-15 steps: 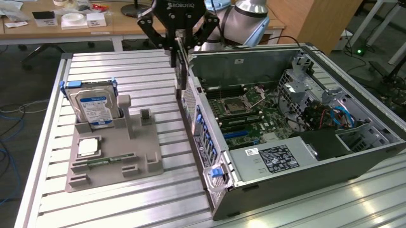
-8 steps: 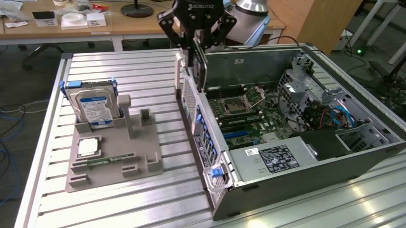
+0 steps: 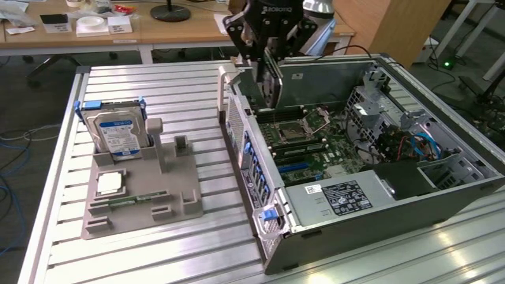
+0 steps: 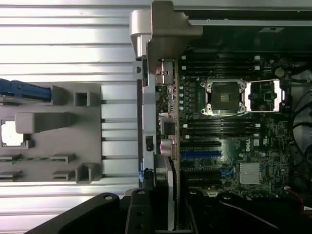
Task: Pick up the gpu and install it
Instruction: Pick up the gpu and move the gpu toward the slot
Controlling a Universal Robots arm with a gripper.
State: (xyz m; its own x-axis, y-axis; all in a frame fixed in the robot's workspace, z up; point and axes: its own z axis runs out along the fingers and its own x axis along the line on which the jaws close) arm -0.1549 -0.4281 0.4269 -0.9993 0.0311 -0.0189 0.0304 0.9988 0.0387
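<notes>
The gpu (image 3: 272, 89) hung on edge just above the open computer case (image 3: 473, 184), close to the case's rear wall and over the motherboard (image 3: 316, 148). It was pinched at its upper edge by the gripper (image 3: 266, 58), whose fingers were drawn in narrow on the thin card. It struck me as light and stiff but fragile (a circuit board with a cooler, after all), so the plain top edge seemed the safest hold, leaving the lower edge free.

Gripper (image 3: 266, 59) downward, apparently closed.
</notes>
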